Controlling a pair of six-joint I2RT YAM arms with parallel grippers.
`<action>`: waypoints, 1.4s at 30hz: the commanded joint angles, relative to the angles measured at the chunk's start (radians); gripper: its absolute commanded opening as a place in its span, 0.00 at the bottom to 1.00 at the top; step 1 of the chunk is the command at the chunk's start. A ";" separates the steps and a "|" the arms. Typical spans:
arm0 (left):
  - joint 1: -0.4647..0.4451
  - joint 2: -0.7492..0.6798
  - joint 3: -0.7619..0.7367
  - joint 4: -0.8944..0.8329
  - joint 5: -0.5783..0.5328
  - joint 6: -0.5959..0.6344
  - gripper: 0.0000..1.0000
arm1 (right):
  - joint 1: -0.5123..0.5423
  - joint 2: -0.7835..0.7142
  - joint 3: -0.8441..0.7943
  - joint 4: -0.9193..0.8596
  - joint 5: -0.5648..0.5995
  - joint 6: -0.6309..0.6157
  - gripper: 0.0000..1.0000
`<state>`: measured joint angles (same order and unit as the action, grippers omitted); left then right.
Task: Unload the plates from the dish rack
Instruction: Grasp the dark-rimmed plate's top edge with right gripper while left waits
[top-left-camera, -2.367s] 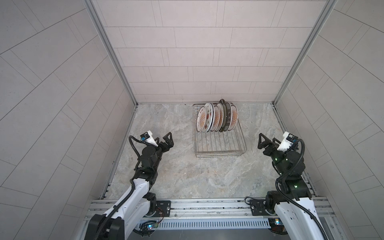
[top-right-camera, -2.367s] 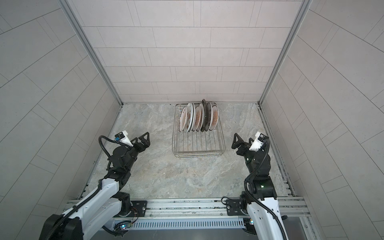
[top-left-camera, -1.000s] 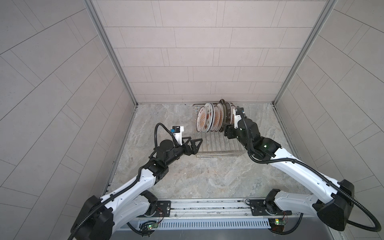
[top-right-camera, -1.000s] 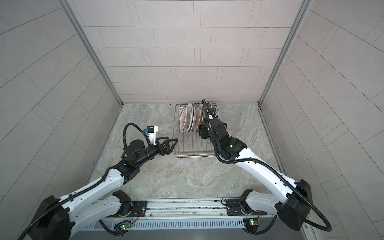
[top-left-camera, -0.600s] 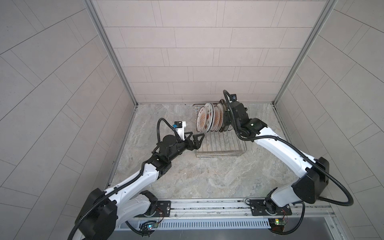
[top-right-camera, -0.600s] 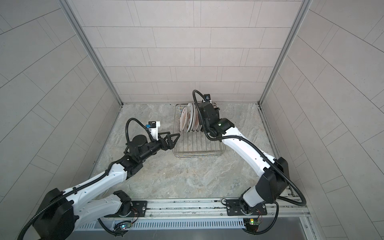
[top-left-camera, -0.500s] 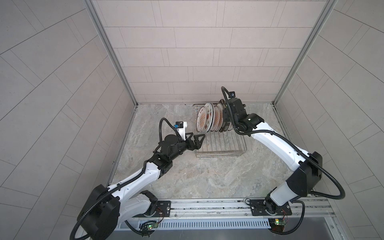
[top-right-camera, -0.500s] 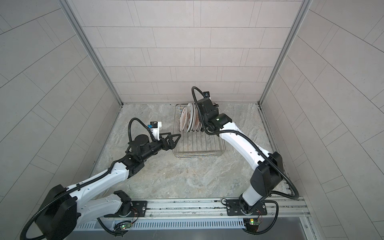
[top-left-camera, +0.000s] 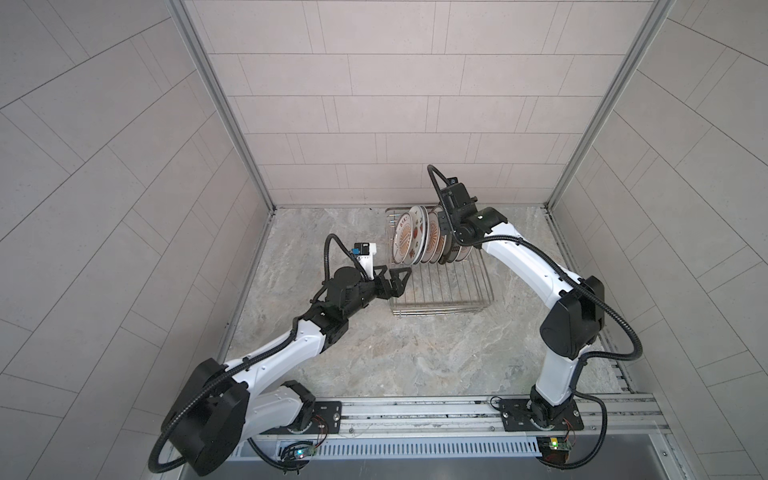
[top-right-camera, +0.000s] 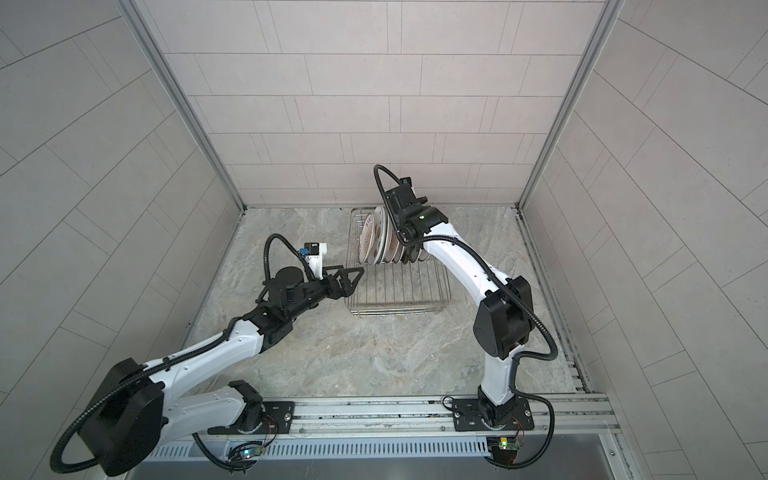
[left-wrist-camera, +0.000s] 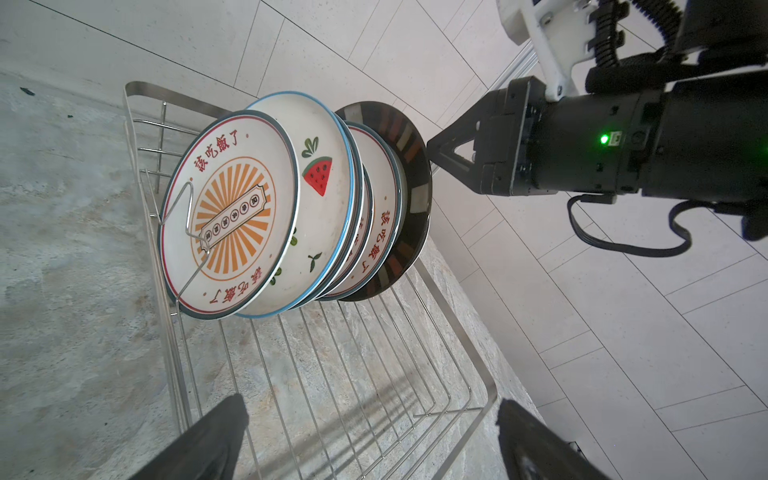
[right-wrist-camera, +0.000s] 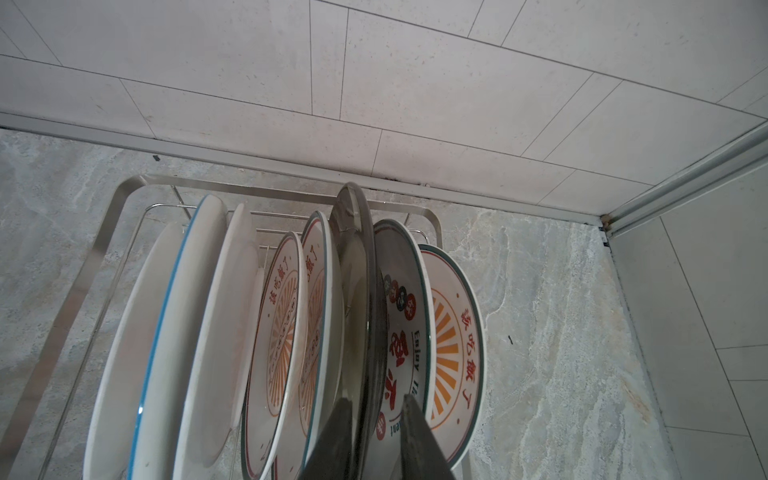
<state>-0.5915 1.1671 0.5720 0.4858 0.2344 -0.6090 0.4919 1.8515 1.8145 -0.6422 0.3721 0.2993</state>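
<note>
right wrist: gripper (right-wrist-camera: 376, 397) part-open astride dark plate (right-wrist-camera: 357, 249)

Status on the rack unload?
Left tool open by rack. Right tool astride dark plate rim, grip unconfirmed. No plate out yet; neighbour plates crowd it both sides.

Grey marbled tabletop (top-left-camera: 415, 357), pale tiled walls (top-left-camera: 395, 104), metal rail (top-left-camera: 415, 417)
</note>
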 joint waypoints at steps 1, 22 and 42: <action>-0.005 0.006 0.030 0.026 -0.006 0.011 1.00 | -0.009 0.028 0.051 -0.073 0.023 0.012 0.24; -0.005 0.100 0.062 0.086 0.085 0.016 1.00 | -0.042 0.211 0.234 -0.178 0.038 0.032 0.22; -0.005 0.071 0.045 0.012 -0.041 0.016 1.00 | -0.008 0.278 0.357 -0.240 0.168 0.030 0.09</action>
<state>-0.5915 1.2652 0.6044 0.5095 0.2268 -0.6044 0.4671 2.1441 2.1452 -0.8612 0.4580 0.3325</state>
